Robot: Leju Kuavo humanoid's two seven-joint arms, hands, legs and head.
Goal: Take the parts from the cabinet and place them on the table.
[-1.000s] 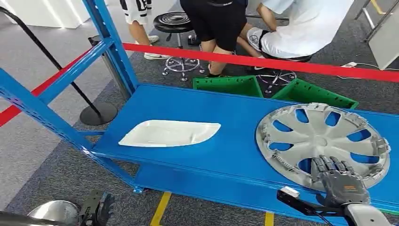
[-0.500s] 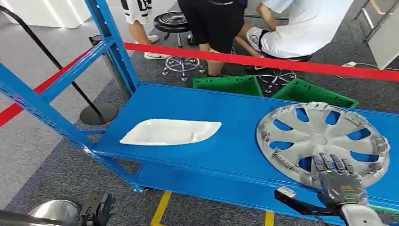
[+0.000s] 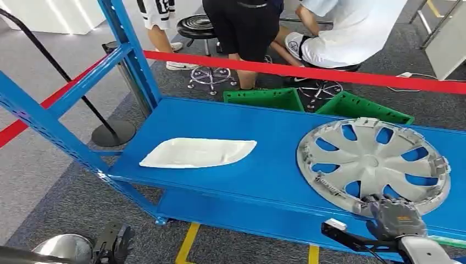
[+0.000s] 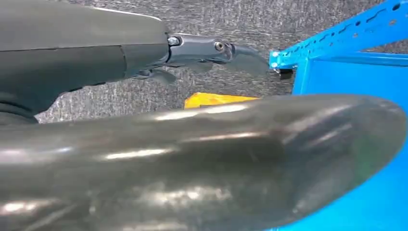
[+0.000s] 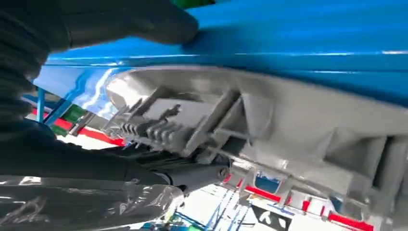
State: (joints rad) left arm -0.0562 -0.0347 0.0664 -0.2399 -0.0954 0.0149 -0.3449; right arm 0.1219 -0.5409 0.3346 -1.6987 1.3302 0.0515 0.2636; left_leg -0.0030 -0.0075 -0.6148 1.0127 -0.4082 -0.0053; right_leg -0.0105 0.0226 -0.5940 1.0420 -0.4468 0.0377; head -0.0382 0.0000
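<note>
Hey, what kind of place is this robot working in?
Probably a demo or exhibition floor set up like a car-parts store: a blue steel shelving rack holding a silver wheel cover and a white panel, a red barrier belt fencing it off, and people on stools behind.

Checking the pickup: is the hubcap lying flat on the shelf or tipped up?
Lying flat: the hubcap has its near rim still down on the shelf where the right hand grips it.

The grey right hand [image 3: 397, 215] carries an orange marking and dark ribbed fingers [image 5: 120, 21].
</note>
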